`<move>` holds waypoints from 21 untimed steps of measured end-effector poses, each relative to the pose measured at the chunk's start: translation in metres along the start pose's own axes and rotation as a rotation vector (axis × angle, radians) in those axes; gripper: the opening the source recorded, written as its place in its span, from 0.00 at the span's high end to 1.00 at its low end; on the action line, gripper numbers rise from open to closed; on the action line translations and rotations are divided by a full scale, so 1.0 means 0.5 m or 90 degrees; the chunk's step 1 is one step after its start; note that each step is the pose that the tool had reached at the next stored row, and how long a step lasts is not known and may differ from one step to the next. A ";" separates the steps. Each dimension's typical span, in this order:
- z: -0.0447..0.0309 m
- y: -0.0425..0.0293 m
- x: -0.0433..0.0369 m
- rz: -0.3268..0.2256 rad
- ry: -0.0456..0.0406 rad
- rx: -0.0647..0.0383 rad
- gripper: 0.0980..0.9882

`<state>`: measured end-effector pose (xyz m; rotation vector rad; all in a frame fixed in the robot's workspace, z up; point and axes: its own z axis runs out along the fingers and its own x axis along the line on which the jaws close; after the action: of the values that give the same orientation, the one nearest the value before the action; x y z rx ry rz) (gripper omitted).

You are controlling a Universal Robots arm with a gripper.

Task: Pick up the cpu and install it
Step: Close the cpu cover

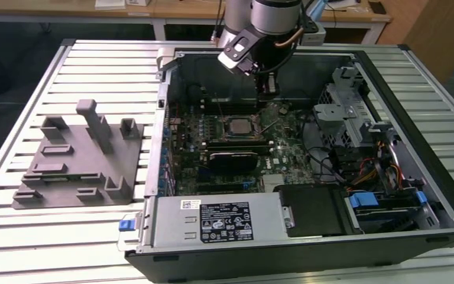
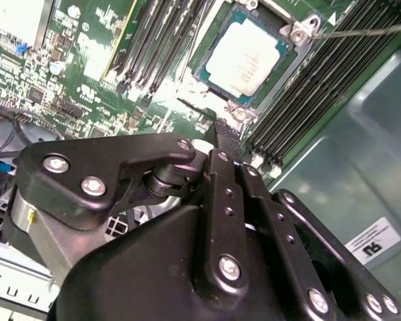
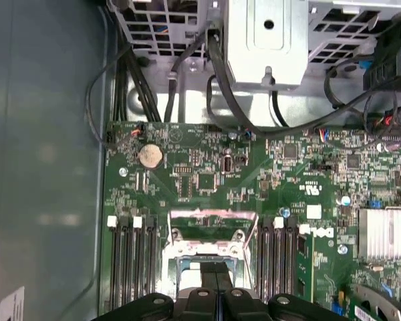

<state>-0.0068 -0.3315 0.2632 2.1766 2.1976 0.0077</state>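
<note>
Closed, empty gripper (image 2: 221, 127) near cpu (image 2: 246, 57)

An open computer case (image 1: 290, 263) lies on the slatted metal counter (image 1: 22, 236). A grey plastic fixture (image 1: 73, 163) sits beside it, on the exterior view's left. The green motherboard (image 1: 290, 160) inside has a round battery (image 3: 150, 156).

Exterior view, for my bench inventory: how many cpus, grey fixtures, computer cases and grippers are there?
cpu: 1
grey fixture: 1
computer case: 1
gripper: 1
Total: 4
</note>
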 end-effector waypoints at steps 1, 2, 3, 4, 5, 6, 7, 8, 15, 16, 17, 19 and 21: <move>0.000 0.003 0.000 0.000 0.0000 0.000 0.99; 0.000 0.006 0.000 0.000 0.0000 0.000 0.99; 0.000 0.010 0.000 0.000 0.0000 0.000 0.99; 0.001 0.013 0.000 0.000 0.0000 0.000 0.99; 0.001 0.016 0.000 0.000 0.0000 0.000 0.99; 0.001 0.020 0.000 0.000 0.0000 0.000 0.99; 0.001 0.024 0.000 0.000 -0.0001 0.000 0.99; 0.001 0.029 0.000 0.000 -0.0001 0.000 0.99; 0.003 0.071 -0.001 0.000 0.0000 0.000 0.99; 0.003 0.077 -0.001 0.000 0.0000 0.000 0.99; 0.003 0.083 -0.001 0.000 0.0000 0.000 0.99; 0.004 0.095 -0.001 0.000 0.0000 0.000 0.99; 0.004 0.104 -0.001 0.000 0.0001 0.000 0.99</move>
<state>0.0451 -0.3315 0.2631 2.1767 2.1976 0.0078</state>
